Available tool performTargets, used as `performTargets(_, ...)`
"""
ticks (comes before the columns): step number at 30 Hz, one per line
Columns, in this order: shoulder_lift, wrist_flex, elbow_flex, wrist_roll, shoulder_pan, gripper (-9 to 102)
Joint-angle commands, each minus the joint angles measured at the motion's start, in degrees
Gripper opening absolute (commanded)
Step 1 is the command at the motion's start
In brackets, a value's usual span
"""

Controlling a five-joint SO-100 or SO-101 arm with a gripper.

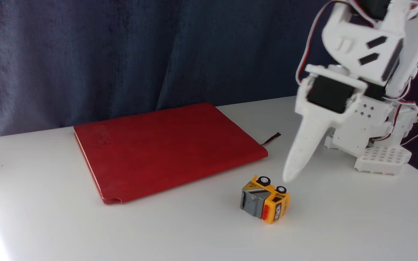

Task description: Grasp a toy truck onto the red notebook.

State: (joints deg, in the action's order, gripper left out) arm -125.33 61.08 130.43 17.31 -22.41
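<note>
White table carried all items, with dark blue curtain behind. Truck lay tipped on its side, wheels uppermost, at about five o'clock from the notebook and apart from it, on bare table. Black decals on its yellow end were too small to read. Notebook lay flat and closed; embossed mark near its far-left corner was illegible; a dark ribbon protruded at its three o'clock edge. Gripper pointed down, its tip just above the truck at roughly one o'clock, not touching it as far as could be seen. One white finger was visible, blurred; whether the jaws were parted or closed could not be told.
</note>
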Motion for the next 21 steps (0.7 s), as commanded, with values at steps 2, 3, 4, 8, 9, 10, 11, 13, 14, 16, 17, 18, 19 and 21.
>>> performTargets(2, 3.3, -2.0, -3.8, -0.9, 3.3, 28)
performTargets(3, 3.6, -2.2, -3.7, -0.9, 3.8, 28)
performTargets(4, 4.0, -2.4, -3.5, -1.1, 4.4, 28)
performTargets(8, 5.6, -3.1, -2.5, -1.2, 7.2, 28)
performTargets(9, 6.0, -3.1, -2.4, -1.2, 7.8, 28)
performTargets(10, 6.2, -3.1, -1.8, -1.1, 8.3, 28)
performTargets(11, 6.4, -3.1, -1.3, -1.1, 8.6, 28)
performTargets(13, 6.5, -3.3, 0.4, -1.2, 9.1, 28)
performTargets(14, 6.3, -3.4, 1.1, -1.2, 9.3, 28)
performTargets(16, 5.5, -3.4, 2.5, -1.2, 9.6, 28)
performTargets(17, 4.7, -3.5, 3.5, -1.2, 9.7, 28)
performTargets(18, 4.0, -3.5, 4.5, -1.2, 9.5, 29)
performTargets(19, 3.4, -3.6, 5.3, -1.2, 9.1, 29)
performTargets(21, 2.9, -4.2, 6.9, -1.1, 8.0, 29)
